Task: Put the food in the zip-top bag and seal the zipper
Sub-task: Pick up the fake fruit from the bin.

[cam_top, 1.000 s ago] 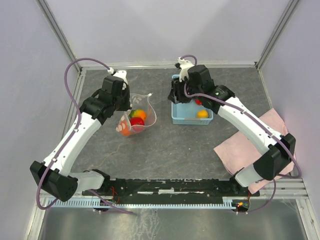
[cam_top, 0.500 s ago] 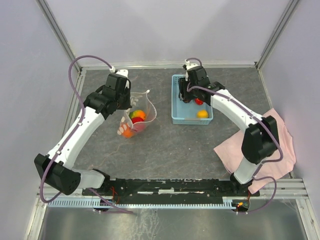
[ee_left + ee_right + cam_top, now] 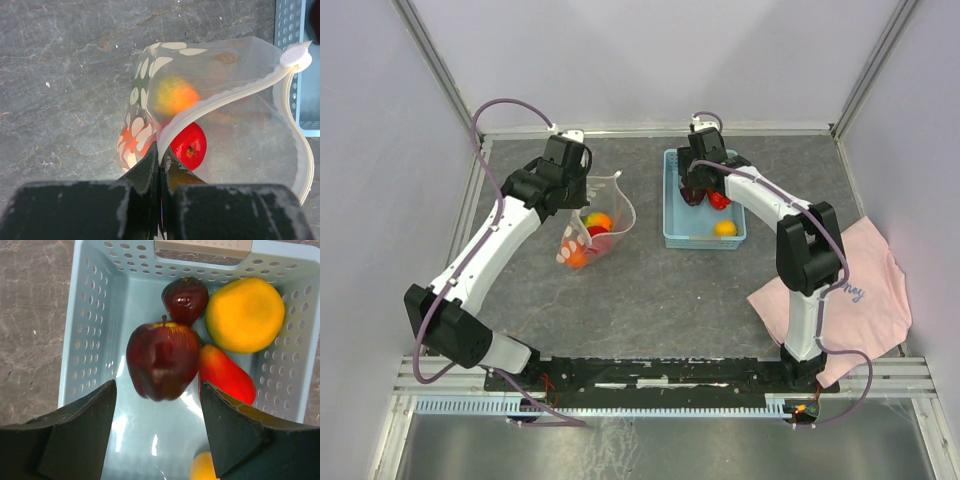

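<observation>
The zip-top bag (image 3: 235,145), clear with white dots, stands open on the table left of centre (image 3: 595,225). My left gripper (image 3: 161,150) is shut on its zipper (image 3: 225,97) rim and holds the mouth up. Inside lie a red fruit (image 3: 189,145), an orange-yellow fruit (image 3: 172,95) and an orange piece (image 3: 125,142). My right gripper (image 3: 157,390) hangs open inside the light blue basket (image 3: 90,330), its fingers either side of a dark red apple (image 3: 162,360) without touching it. Beside the apple lie a small dark fruit (image 3: 185,299), an orange (image 3: 245,315) and a red pepper (image 3: 225,372).
A yellow piece (image 3: 207,467) lies low in the basket (image 3: 672,230). A pink cloth (image 3: 850,290) covers the table's right side under the right arm. Metal rails edge the table at the back and sides.
My right gripper has moved deeper over the basket and its jaws have spread wider. The left arm has shifted a little toward the back, still holding the bag's rim.
</observation>
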Controlling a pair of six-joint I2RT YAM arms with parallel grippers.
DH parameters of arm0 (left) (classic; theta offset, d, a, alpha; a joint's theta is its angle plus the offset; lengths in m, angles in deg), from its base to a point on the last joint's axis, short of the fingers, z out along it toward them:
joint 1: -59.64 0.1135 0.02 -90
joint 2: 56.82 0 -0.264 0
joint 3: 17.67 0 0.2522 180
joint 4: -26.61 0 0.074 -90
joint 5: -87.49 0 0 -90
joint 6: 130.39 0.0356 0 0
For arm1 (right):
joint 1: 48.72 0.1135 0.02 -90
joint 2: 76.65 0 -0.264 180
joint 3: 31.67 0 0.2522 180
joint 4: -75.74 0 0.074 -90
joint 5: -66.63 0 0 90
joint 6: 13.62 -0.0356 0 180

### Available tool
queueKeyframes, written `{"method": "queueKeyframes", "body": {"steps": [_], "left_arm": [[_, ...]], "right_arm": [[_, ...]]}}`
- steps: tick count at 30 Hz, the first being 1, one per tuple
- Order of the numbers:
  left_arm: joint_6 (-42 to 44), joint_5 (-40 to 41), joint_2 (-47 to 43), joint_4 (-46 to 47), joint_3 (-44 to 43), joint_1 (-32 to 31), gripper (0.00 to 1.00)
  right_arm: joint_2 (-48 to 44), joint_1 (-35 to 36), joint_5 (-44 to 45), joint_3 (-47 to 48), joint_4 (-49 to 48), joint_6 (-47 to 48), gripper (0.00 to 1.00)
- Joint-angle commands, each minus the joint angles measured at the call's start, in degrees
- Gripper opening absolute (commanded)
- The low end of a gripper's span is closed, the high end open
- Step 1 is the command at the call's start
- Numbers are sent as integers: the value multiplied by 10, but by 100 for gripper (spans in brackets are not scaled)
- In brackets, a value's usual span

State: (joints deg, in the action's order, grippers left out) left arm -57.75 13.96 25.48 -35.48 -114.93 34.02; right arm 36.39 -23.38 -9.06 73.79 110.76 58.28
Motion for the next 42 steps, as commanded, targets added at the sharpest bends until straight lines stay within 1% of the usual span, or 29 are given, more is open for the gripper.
{"method": "queueKeyframes", "body": {"steps": [1, 7, 13, 20, 25, 29, 32, 37, 42], "left_arm": [[-20, 11, 11, 8, -37, -2, 3], [-12, -4, 9, 35, -12, -2, 3], [-3, -30, -12, 69, 35, -2, 3], [7, -41, -33, 93, 70, -2, 3], [9, -47, -37, 94, 79, -1, 3], [9, -50, -42, 100, 86, -2, 3], [11, -49, -43, 101, 87, -2, 3], [12, -53, -43, 100, 88, -1, 3], [12, -57, -47, 101, 89, -1, 3]], "right_arm": [[40, -6, 6, 56, -21, 1, 77], [81, -13, 8, 78, -15, -8, 83], [126, -16, -11, 112, 12, -9, 83], [144, -17, -30, 117, 15, -14, 84], [158, -19, -37, 123, 20, -15, 91], [163, -21, -49, 123, 13, -24, 93], [162, -21, -53, 120, 9, -25, 91], [134, -22, -52, 92, -5, -25, 83], [86, -22, -55, 51, -19, -23, 69]]}}
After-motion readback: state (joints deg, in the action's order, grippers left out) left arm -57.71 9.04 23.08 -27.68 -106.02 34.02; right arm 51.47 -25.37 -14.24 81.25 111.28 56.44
